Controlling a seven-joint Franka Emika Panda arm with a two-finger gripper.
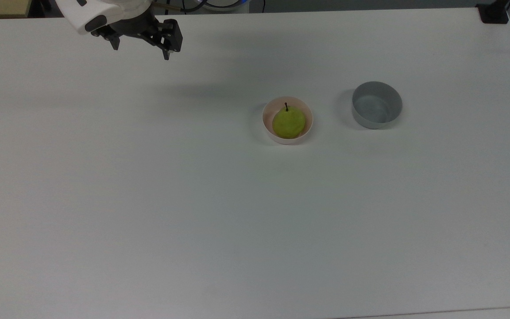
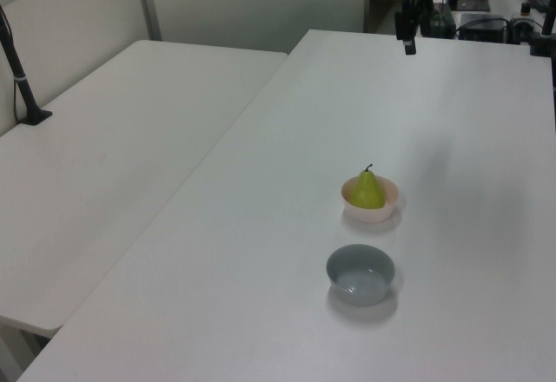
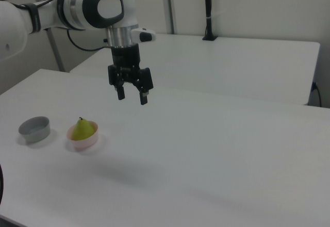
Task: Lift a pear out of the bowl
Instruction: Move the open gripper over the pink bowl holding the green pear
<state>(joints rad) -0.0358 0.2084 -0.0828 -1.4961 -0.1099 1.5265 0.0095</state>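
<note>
While we scan, pear spot: the pear (image 1: 288,122) sits upright in the pink bowl (image 1: 267,126), grey bowl (image 1: 376,105) beside it.
Tool: we see the gripper (image 3: 132,95) high above the table (image 1: 148,199), fingers spread, holding nothing.
Key relation: pear lies well apart, toward the top view's lower right of gripper; stem up.
Hidden: we can't see the pear's underside.

Pear (image 1: 288,122) in bowl (image 1: 269,126), second bowl (image 1: 376,105) at the top view's right
</note>
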